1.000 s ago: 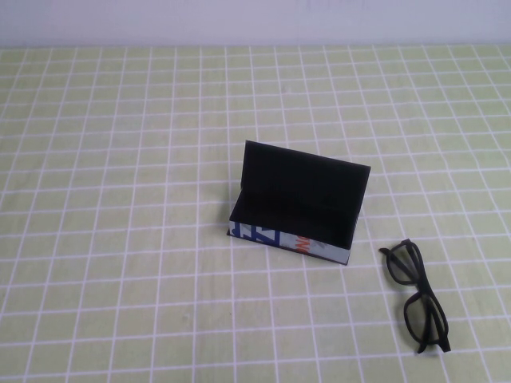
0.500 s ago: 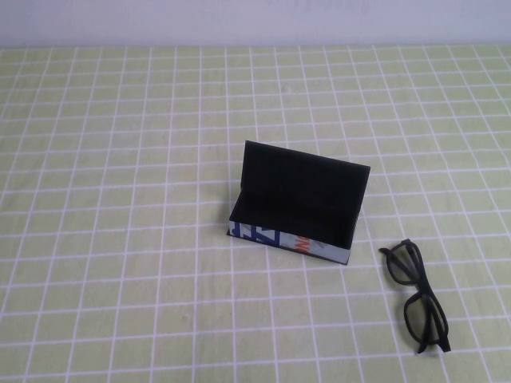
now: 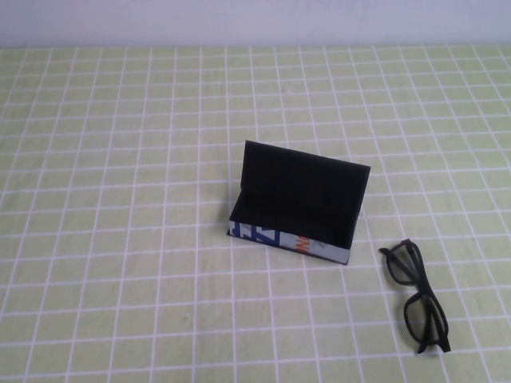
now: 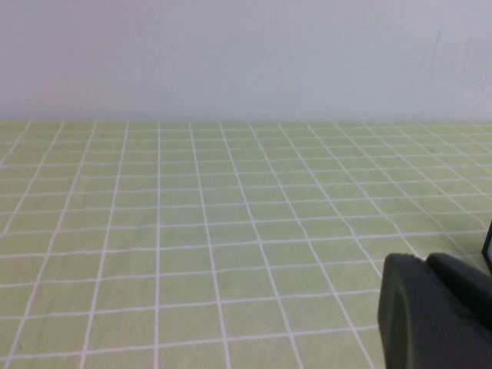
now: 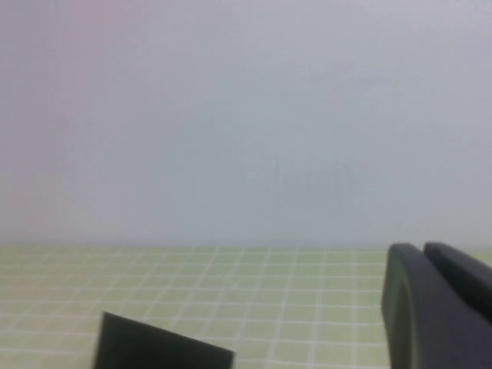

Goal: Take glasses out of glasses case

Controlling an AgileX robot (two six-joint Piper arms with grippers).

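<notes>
The glasses case [image 3: 297, 203] stands open mid-table, its black flap lid upright and its white printed front facing me; I see nothing inside it. The glasses [image 3: 417, 295] lie folded on the cloth to the case's right and nearer to me, apart from it. Neither gripper shows in the high view. My left gripper [image 4: 427, 260] shows in the left wrist view, fingers together, empty, over bare cloth. My right gripper [image 5: 421, 247] shows in the right wrist view, fingers together, empty, with the top of the case lid [image 5: 161, 350] ahead of it.
A light green cloth with a white grid [image 3: 120, 239] covers the table. A pale wall [image 3: 255, 20] runs along the far edge.
</notes>
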